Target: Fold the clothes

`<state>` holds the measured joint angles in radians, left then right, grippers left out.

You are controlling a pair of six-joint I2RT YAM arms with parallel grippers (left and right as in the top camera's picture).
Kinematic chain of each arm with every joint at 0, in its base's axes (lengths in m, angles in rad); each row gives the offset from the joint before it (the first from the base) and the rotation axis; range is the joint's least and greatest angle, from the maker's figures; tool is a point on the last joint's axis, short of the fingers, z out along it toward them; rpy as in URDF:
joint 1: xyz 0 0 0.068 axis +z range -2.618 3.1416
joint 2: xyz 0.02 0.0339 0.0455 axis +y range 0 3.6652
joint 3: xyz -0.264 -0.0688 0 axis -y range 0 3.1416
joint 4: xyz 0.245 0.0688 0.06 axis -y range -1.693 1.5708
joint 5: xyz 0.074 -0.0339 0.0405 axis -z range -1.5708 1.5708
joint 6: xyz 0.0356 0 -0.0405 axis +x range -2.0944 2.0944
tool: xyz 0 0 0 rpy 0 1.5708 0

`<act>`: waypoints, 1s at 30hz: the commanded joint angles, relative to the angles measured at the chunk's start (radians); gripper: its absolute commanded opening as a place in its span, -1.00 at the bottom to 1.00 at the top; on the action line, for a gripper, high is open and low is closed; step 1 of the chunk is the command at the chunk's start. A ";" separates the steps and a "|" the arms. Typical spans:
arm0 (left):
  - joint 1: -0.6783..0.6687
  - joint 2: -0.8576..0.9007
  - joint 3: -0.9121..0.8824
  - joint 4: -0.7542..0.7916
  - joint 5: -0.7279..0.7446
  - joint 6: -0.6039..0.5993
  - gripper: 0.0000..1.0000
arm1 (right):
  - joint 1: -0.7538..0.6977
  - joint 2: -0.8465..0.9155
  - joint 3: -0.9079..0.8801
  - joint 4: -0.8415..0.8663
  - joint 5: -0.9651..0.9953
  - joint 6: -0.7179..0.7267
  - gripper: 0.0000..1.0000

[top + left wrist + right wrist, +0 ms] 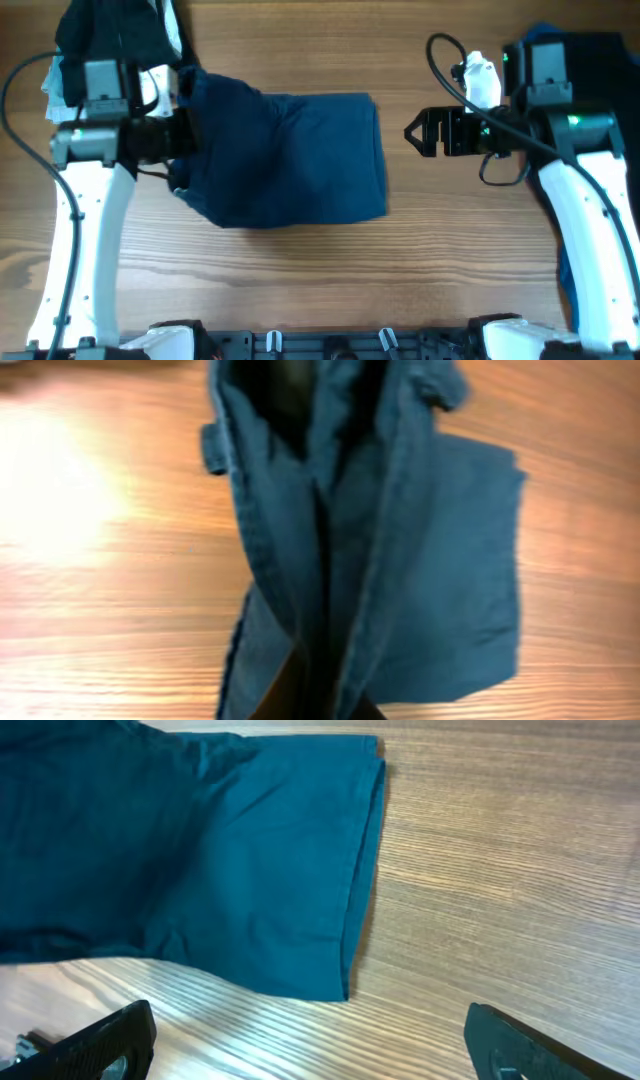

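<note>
A dark navy-blue garment (290, 160) lies folded on the wooden table, centre left. My left gripper (185, 135) is shut on its left edge and holds that edge high above the table; in the left wrist view the bunched fabric (340, 540) with its seams hangs from the jaws (325, 705). My right gripper (415, 133) is open and empty, just right of the garment's right edge. The right wrist view shows that edge (365, 870) flat on the wood between and ahead of my spread fingers (310, 1050).
A pile of black and pale garments (120, 35) sits at the back left behind my left arm. Bright blue cloth (560, 40) lies at the back right under my right arm. Bare wood (330, 280) runs along the front.
</note>
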<state>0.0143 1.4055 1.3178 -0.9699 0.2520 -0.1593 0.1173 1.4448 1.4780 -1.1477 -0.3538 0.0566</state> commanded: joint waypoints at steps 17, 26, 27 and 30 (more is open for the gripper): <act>-0.483 0.285 0.026 0.370 -0.032 -0.434 -0.92 | 0.003 0.117 -0.001 0.135 0.120 0.161 0.99; -0.533 0.297 0.026 0.495 -0.026 -0.434 -0.92 | 0.003 0.117 -0.001 0.146 0.122 0.209 0.99; -0.535 0.300 0.026 0.496 -0.026 -0.434 -0.92 | 0.003 0.117 -0.001 0.145 0.122 0.209 0.99; -0.536 0.310 0.026 0.487 -0.026 -0.433 -0.92 | 0.003 0.117 -0.001 0.143 0.122 0.209 0.99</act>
<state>-0.5152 1.6928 1.3239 -0.4854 0.2100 -0.5823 0.1173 1.5539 1.4780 -1.0077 -0.2523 0.2462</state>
